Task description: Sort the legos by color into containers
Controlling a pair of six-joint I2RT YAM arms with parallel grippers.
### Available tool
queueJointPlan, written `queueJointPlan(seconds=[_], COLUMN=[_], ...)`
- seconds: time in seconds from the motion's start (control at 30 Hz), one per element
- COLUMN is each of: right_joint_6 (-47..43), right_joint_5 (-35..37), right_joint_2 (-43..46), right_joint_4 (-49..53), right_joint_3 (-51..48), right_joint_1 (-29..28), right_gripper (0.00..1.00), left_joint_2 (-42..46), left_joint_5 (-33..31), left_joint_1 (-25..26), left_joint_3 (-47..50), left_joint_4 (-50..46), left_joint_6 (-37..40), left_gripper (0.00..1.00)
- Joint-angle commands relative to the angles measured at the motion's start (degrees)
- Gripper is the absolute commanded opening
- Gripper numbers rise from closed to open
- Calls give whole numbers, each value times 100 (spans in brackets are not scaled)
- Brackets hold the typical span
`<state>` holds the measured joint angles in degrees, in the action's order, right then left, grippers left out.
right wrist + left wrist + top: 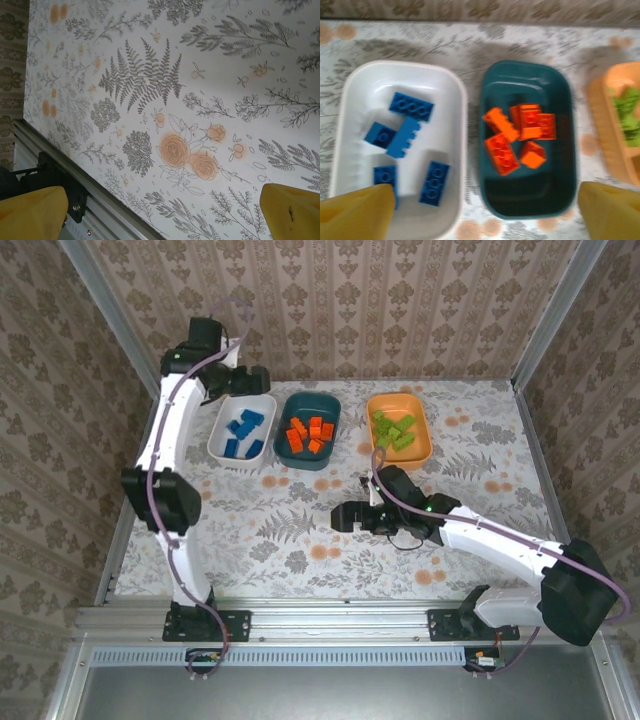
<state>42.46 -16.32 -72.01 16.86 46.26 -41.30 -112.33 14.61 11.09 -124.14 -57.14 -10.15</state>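
- Far edge of the table: white bin holds the blue legos, teal bin the orange legos, orange bin the green legos.
- Left gripper: fingers spread, above the white and teal bins.
- Right gripper: fingers spread, over bare floral table, well apart from the bins.

Open tabletop before three bins
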Motion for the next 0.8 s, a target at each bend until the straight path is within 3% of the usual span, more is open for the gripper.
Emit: queueJointPlan(seconds=[0.0,0.17,0.33,0.47,0.6,0.77], right_joint_6=[-334,-685,-1156,-1584,-2139,-3289], right_joint_5=[151,41,108,730,1773,2690], right_joint_2=[80,241,412,574,1013,1732], right_joint_4=[338,741,1142,1271,581,-1147], right_joint_3=[455,1010,1595,1899,1543,473], right_joint_1=[38,382,993,1421,1587,1676], right_gripper=[100,100,100,100,100,100], left_joint_2=[561,1688,2735,3430,4150,5042], left_joint_5=[467,603,345,308,81,-291], left_joint_1=[2,15,9,3,-21,-37], left_joint_3=[699,1915,2990,3707,4537,5858], left_joint_4=[445,892,1243,1556,2279,3595], left_joint_6=[-250,-382,-347,-321,-286,-91], left_gripper=[100,100,100,100,100,100])
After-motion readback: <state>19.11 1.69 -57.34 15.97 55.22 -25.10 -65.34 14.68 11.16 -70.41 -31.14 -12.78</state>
